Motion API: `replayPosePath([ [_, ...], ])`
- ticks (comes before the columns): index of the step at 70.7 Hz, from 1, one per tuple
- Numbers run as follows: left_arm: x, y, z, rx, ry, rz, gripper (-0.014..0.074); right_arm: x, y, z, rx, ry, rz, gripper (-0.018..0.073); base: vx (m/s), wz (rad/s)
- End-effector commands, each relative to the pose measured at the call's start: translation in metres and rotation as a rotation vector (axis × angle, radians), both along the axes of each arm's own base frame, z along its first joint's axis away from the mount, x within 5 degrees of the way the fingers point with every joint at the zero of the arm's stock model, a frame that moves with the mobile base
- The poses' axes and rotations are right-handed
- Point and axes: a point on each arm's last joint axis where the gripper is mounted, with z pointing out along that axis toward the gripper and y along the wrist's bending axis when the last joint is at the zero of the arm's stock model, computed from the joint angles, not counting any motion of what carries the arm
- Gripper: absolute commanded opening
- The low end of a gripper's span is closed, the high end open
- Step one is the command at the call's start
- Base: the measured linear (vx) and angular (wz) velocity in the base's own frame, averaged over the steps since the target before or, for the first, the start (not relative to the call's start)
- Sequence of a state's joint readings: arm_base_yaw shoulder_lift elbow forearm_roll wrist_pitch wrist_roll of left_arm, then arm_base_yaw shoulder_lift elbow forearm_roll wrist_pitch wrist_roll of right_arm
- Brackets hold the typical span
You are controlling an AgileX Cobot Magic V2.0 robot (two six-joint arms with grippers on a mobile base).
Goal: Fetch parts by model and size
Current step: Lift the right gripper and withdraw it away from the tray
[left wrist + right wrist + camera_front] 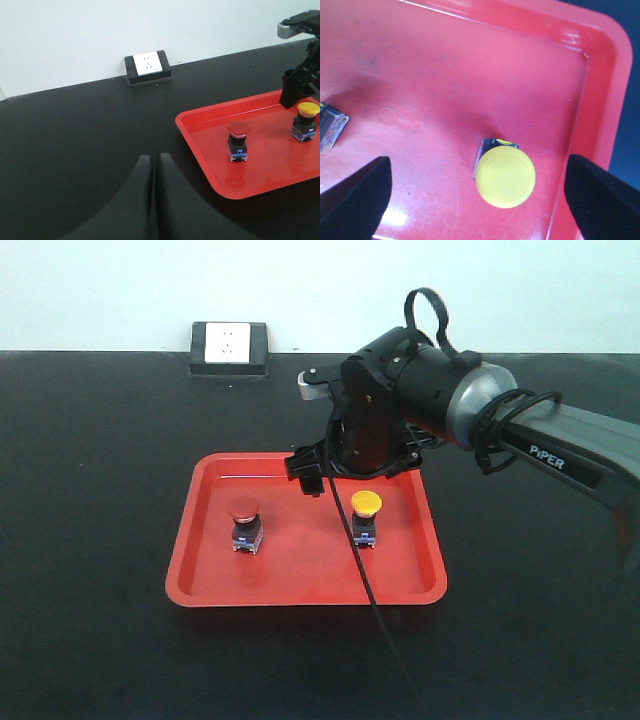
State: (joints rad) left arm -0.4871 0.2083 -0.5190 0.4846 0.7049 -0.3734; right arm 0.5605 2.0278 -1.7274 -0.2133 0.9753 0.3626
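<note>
1. While your right tool (475,200) hangs spread wide above the yellow switch (505,180), which sits between its fingers in the red tray (600,100), an off-centre descent could tip it.
2. Left tool (152,200): closed, empty, over the counter (75,150).
3. Red switch (238,141): glossy mushroom cap, boxy base; slippery.

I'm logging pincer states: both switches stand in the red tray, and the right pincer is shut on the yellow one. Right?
Not quite. The right pincer is open: the right wrist view shows its fingers wide apart on either side of the yellow switch, touching nothing. Both it and the red switch do stand in the red tray.
</note>
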Motion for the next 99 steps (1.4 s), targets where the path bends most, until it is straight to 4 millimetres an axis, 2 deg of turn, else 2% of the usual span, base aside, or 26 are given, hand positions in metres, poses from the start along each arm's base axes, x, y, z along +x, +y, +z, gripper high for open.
replayPosePath([
  [1, 0.001, -0.002, 0.013, -0.004, -0.072, -0.019, -0.0006, -0.007, -0.009, 0.039, 0.039, -0.126, 0.039, 0.0646, 0.0, 0.0],
  [9, 0.001, -0.002, 0.013, -0.005, -0.072, -0.019, -0.0006, -0.023, -0.017, 0.03, 0.06, -0.157, 0.067, 0.0638, 0.0, 0.0],
  [18, 0.001, -0.002, 0.013, -0.005, -0.072, -0.019, -0.0006, -0.051, -0.031, 0.034, 0.127, -0.245, 0.101, 0.0626, 0.0, 0.0],
  [36, 0.001, -0.002, 0.013, -0.006, -0.072, -0.02, -0.0006, -0.113, -0.064, 0.073, 0.276, -0.492, 0.165, 0.0569, 0.0, 0.0],
  [42, 0.001, -0.002, 0.013, -0.006, -0.072, -0.02, -0.0006, -0.131, -0.075, 0.08, 0.294, -0.542, 0.178, 0.0542, 0.0, 0.0],
  [55, 0.001, -0.002, 0.013, -0.006, -0.072, -0.02, -0.0006, -0.172, -0.099, 0.096, 0.346, -0.64, 0.187, 0.042, 0.0, 0.0],
  [62, 0.001, -0.002, 0.013, -0.006, -0.072, -0.02, -0.0006, -0.195, -0.113, 0.1, 0.366, -0.684, 0.19, 0.0299, 0.0, 0.0],
  [74, 0.001, -0.002, 0.013, -0.006, -0.072, -0.02, -0.0006, -0.236, -0.138, 0.096, 0.413, -0.773, 0.197, -0.0014, 0.0, 0.0],
  [83, 0.001, -0.002, 0.013, -0.006, -0.072, -0.02, -0.0006, -0.264, -0.155, 0.09, 0.442, -0.835, 0.199, -0.0011, 0.0, 0.0],
  [99, 0.001, -0.002, 0.013, -0.006, -0.072, -0.02, -0.0006, -0.301, -0.178, 0.06, 0.436, -0.914, 0.22, -0.0008, 0.0, 0.0],
])
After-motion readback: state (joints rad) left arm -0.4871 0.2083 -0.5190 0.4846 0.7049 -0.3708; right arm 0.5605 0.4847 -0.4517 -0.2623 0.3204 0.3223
